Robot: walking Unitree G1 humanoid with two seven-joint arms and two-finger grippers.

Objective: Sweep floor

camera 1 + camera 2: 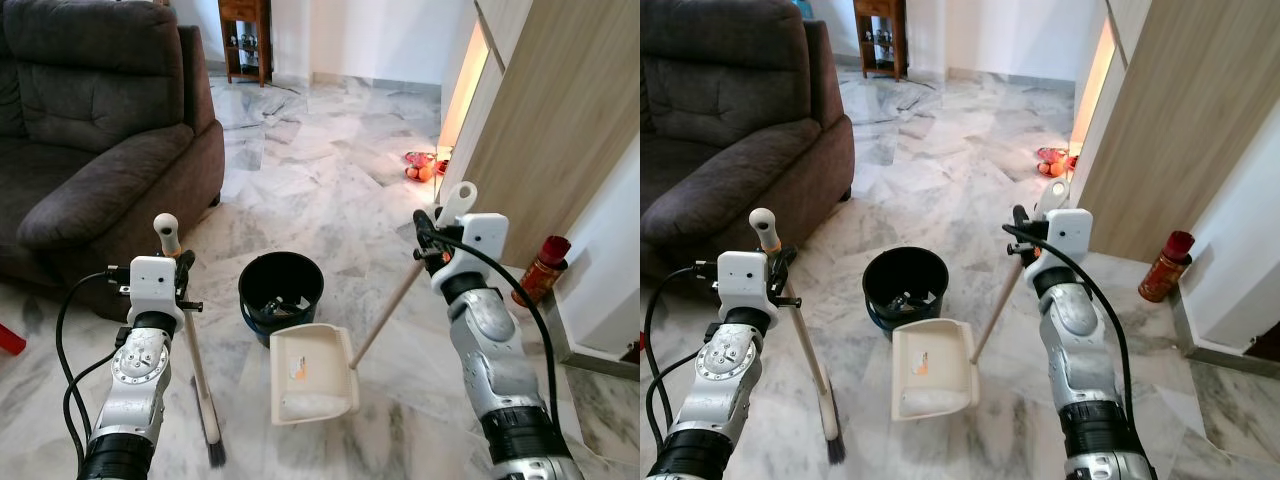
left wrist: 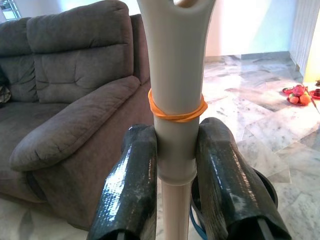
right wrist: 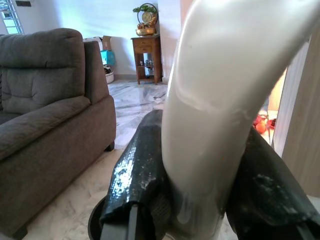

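Debris is lying in the bucket (image 1: 281, 290) beside the dustpan (image 1: 312, 387); left gripper (image 2: 175, 170) is clamping the broom (image 1: 197, 372), right gripper (image 3: 200, 195) clamping the dustpan's handle (image 1: 400, 295), sofa (image 1: 90, 130) standing left.

Daylight fills the room evenly, and both head views are sharp from edge to edge. A warm orange glow spills from the gap beside the wooden cabinet (image 1: 560, 120) at upper right, brightening the marble floor (image 1: 330, 170) there. The floor carries soft sheen and pale reflections. The sofa (image 1: 90, 130) at left stays dark. In the wrist views, the near handles and glossy black fingers (image 2: 131, 190) are blurred, with bright backlit walls behind.
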